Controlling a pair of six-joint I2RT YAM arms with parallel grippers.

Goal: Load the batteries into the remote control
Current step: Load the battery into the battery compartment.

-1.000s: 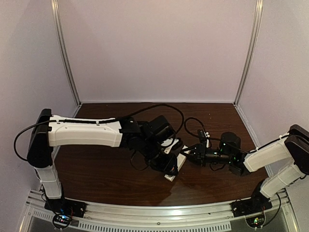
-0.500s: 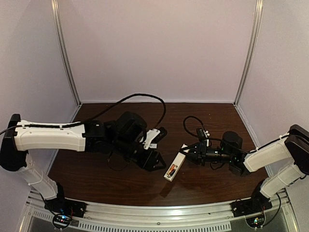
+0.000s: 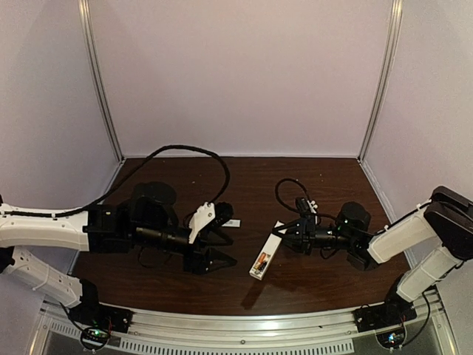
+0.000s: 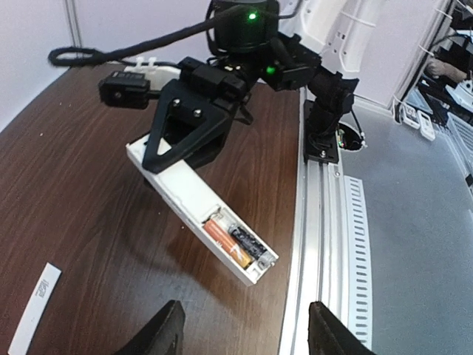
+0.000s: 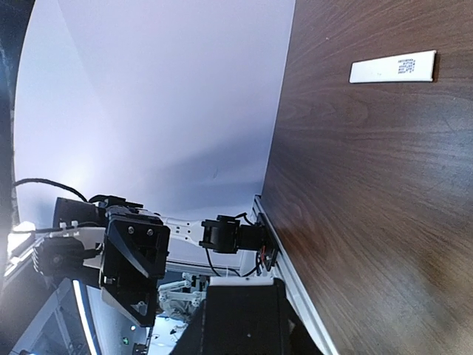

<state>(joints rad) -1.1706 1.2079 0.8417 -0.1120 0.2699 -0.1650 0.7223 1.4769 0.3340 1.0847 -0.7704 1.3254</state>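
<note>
Left gripper (image 3: 226,249): jaws stand wide apart and hold nothing, near the remote (image 3: 264,256) but not touching it. Right gripper (image 3: 284,237): clamped on the remote's far end. Both batteries (image 4: 233,240) sit in its open compartment.

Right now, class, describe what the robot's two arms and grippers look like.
The left arm and right arm have white boxy casings with black joints. The left gripper and right gripper are black, with triangular fingers. A black cable loops from each wrist; a green light glows on the right one.
</note>
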